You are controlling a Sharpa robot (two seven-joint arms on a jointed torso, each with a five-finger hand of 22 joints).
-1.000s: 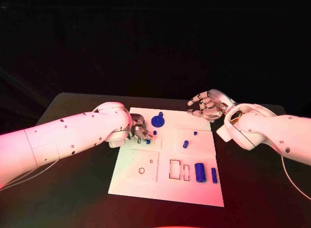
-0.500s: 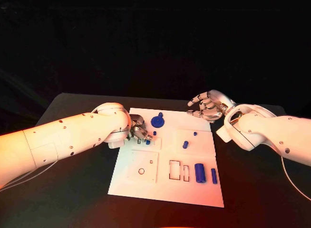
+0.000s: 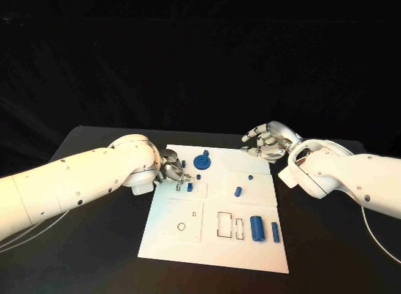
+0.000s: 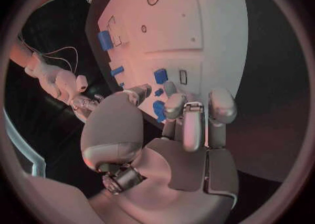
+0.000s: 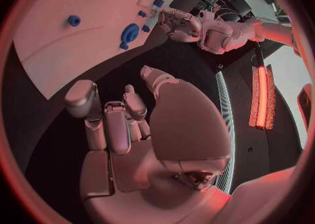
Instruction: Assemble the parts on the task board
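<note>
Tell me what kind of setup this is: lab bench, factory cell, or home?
Most likely a lab test bench. A white task board with cut-out slots and small blue parts lies on a black table against a dark backdrop. The left robot hand works at the board.

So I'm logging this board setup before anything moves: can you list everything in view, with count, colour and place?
task board: one, white, middle of the table.
round part: one, blue, far end of the board.
small parts: at least four, blue, around mid-board, one right of centre, one by the left hand.
cylinder parts: two, blue, near right of the board, thick and thin.
table: one, black, under the board.
left hand: silver, over the board's left edge; grip unclear.
right hand: silver, empty, fingers curled, beyond the board's far right corner.
</note>
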